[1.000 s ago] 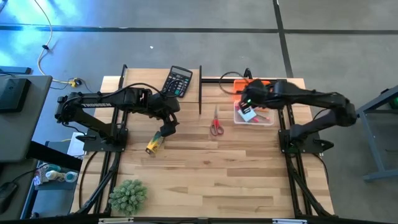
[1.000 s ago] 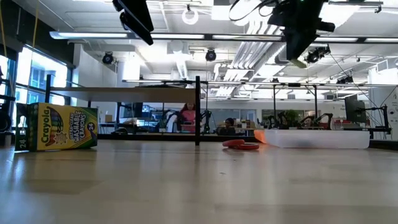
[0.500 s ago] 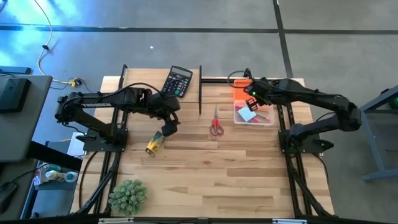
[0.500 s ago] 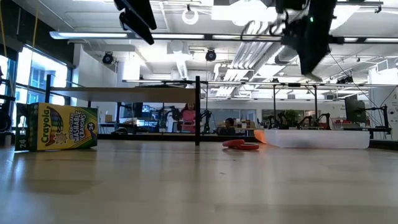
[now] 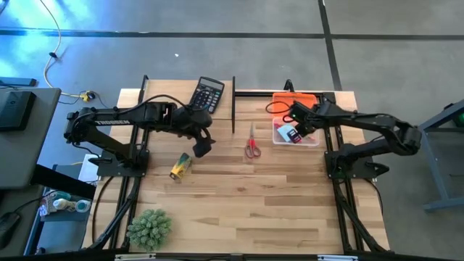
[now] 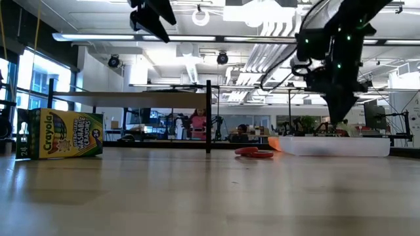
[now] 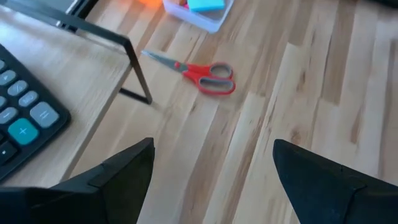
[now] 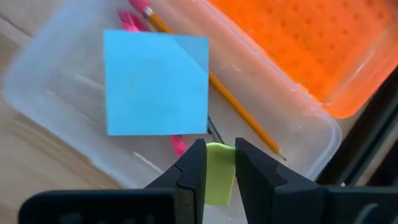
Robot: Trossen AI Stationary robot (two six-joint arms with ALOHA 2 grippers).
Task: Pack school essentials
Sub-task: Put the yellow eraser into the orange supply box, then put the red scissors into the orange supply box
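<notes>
A clear plastic box (image 5: 296, 135) sits at the table's far right. It holds a blue square note pad (image 8: 155, 81), a pink pen (image 8: 134, 18) and a pencil (image 8: 214, 87). My right gripper (image 8: 217, 168) hangs over the box, shut on a small yellow-green piece (image 8: 217, 183). It also shows in the low view (image 6: 340, 121) just above the box's rim. Red-handled scissors (image 5: 251, 143) lie flat on the table beside the box. My left gripper (image 5: 203, 147) is open and empty above the table, between a crayon box (image 5: 180, 167) and the scissors (image 7: 202, 70). My right gripper pinches the small yellow-green piece's two opposite sides (image 8: 219, 155) between its two fingers. The fingers come from above, pointing down. The piece hangs below the fingers, over the inside of the clear box.
An orange lid (image 5: 293, 101) lies just behind the clear box. A black calculator (image 5: 207, 94) and a thin black upright frame (image 5: 233, 105) stand at the far middle. A spiky green plant (image 5: 150, 227) sits at the near left. Bare wood lies in the near middle.
My right gripper has come down with the yellow-green piece, from high above the table to just over the clear box. My left gripper has drifted a little toward the table's right edge, away from the crayon box, staying high.
</notes>
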